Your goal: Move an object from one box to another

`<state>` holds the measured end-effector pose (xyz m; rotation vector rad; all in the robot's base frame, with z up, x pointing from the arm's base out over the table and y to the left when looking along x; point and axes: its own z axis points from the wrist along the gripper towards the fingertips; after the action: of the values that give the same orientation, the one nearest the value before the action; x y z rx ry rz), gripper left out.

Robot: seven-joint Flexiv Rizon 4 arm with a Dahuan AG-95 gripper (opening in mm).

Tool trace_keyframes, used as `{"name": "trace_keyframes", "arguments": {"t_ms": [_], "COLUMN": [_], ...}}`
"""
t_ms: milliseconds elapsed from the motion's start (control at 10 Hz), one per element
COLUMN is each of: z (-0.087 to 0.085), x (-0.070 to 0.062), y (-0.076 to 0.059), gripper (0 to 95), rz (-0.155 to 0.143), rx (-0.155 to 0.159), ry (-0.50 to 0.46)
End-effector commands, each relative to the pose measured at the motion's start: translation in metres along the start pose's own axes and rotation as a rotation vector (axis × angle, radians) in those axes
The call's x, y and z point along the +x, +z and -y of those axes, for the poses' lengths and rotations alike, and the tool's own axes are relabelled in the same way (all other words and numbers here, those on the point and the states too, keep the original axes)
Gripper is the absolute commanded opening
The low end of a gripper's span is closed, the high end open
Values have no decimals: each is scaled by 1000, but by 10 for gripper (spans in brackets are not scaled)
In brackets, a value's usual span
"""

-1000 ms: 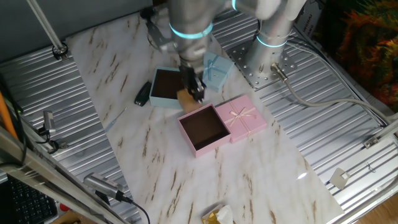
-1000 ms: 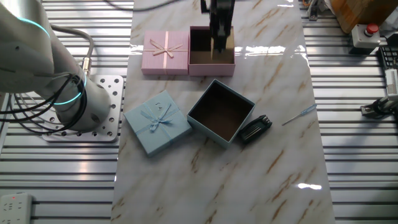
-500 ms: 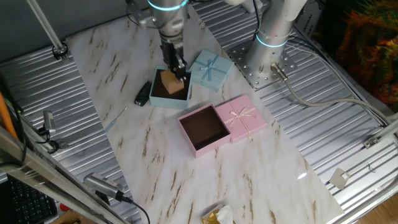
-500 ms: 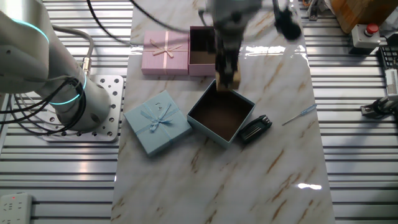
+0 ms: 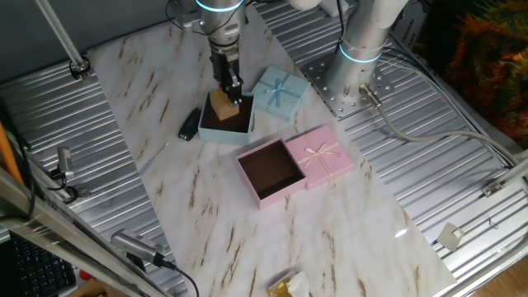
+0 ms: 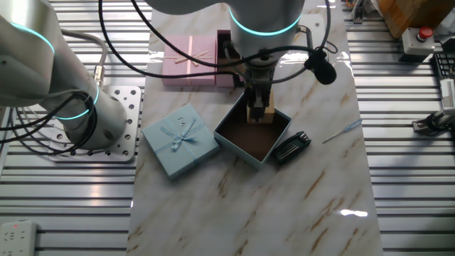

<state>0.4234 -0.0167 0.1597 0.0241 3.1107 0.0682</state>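
Cube over the blue box

My end effector grips the tan cube above the light blue box, upper centre; no readable writing.

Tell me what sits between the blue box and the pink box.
Only bare marble tabletop between the blue box and the pink box, seen in the one fixed view.

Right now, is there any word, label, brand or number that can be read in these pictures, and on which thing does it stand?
None can be read.
The light blue box, its lid, the pink box, its lid, the wooden cube and the flat black item show no print.
The arm shows only glowing rings, no text.
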Motion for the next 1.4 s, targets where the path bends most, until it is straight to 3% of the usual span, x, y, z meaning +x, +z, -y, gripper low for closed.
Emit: {"name": "trace_keyframes", "arguments": {"t_ms": [100, 800, 1400], "z": [-2, 4, 10], "x": [-2, -2, 0], "y": [0, 12, 26], "gripper": [0, 0, 0], "rz": [1, -7, -9], "rx": [-3, -14, -4], "ry": [52, 243, 243]}}
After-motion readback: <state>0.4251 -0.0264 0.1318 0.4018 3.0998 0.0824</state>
